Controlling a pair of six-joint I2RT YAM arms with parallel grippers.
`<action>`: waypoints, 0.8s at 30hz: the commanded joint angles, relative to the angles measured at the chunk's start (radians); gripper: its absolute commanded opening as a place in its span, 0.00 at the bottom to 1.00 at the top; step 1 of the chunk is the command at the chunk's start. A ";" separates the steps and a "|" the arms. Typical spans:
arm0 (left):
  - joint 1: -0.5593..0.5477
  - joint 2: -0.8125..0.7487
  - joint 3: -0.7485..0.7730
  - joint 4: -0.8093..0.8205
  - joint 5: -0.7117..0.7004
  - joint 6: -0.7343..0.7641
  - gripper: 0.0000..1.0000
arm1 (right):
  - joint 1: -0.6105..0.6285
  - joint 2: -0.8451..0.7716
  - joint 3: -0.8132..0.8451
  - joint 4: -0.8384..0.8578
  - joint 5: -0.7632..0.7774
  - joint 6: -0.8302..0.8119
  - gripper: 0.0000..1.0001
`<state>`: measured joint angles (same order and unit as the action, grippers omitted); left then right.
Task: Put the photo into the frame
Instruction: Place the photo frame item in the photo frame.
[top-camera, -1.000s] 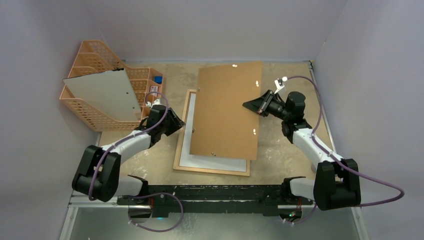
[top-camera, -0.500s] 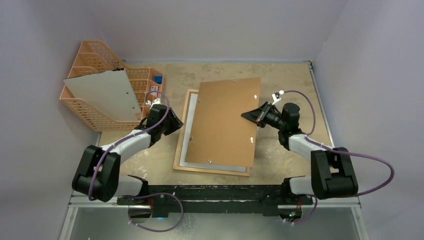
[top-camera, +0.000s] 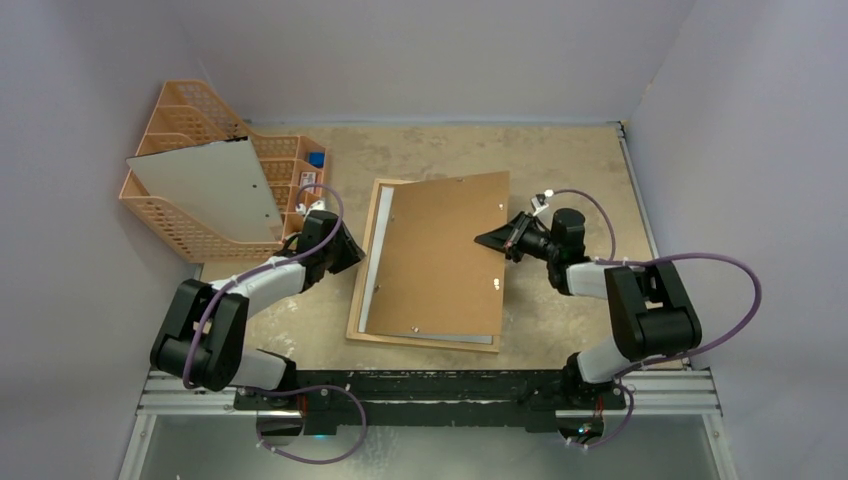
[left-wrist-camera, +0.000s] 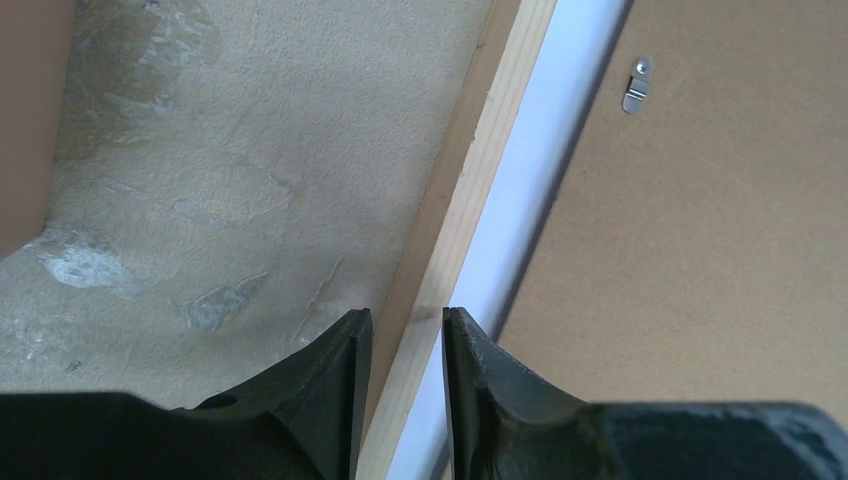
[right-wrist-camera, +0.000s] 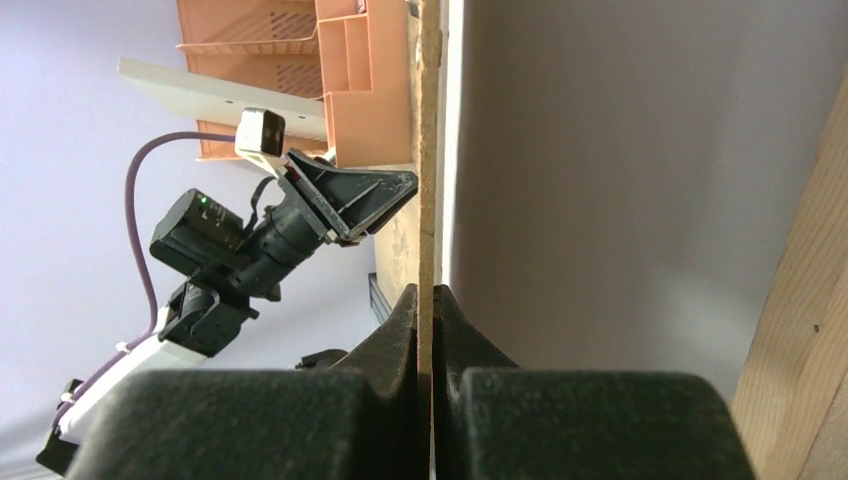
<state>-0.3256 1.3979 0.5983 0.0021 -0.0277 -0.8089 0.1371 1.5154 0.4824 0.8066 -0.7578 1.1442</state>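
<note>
Judging it well along, I see the photo (top-camera: 379, 235) lying white-side-up in the frame (top-camera: 420, 342) on the table (top-camera: 565, 160), my right pincer (top-camera: 497, 240) clamped on the hardboard panel (top-camera: 440, 260), which needs seating (left pincer (left-wrist-camera: 407, 330) straddles the frame's edge; clamped or not, I cannot tell).

Plain pale lilac-grey walls (top-camera: 440, 50) enclose a mottled sandy-beige surface (top-camera: 560, 150). The orange mesh organizer (top-camera: 170, 225) stands against the left wall, the back wall just behind it. Light is soft and even.
</note>
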 joint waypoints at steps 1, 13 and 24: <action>0.000 0.006 0.013 0.027 0.018 0.019 0.34 | 0.023 0.027 0.030 0.132 -0.054 0.057 0.00; 0.000 0.005 0.005 0.036 0.023 0.017 0.31 | 0.075 0.160 0.082 0.246 -0.063 0.111 0.00; 0.000 0.009 -0.001 0.041 0.047 0.017 0.30 | 0.091 0.218 0.104 0.197 -0.060 0.051 0.00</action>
<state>-0.3256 1.4029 0.5980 0.0067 -0.0032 -0.8074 0.2161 1.7329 0.5411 0.9848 -0.7605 1.2171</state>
